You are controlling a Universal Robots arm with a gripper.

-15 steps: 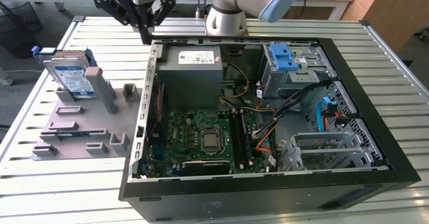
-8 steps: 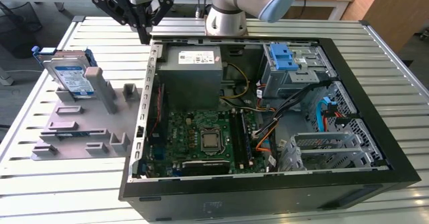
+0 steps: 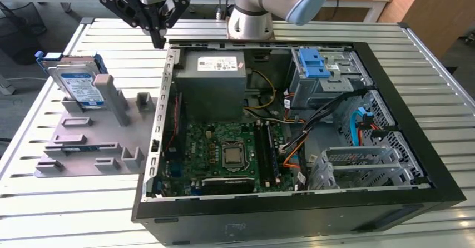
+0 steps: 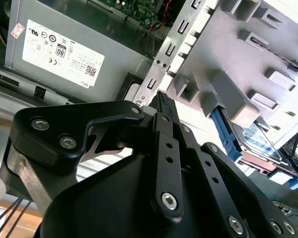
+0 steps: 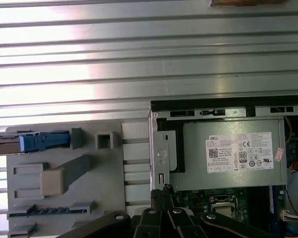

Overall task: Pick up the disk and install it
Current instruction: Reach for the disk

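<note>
Gripper (image 3: 158,39) hovers at the PC case (image 3: 260,220) rim beside the power supply (image 3: 211,81), jaws clenched, empty. Disk (image 3: 78,82) stands on edge in the gray fixture (image 3: 82,142) on the exterior view's left, apart from my gripper. A fixture post (image 3: 108,95) stands just beside it.

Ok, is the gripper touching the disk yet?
Apart. In the exterior view the gripper hangs by the computer case corner, while the disk stands in the gray fixture with open space between them.
</note>
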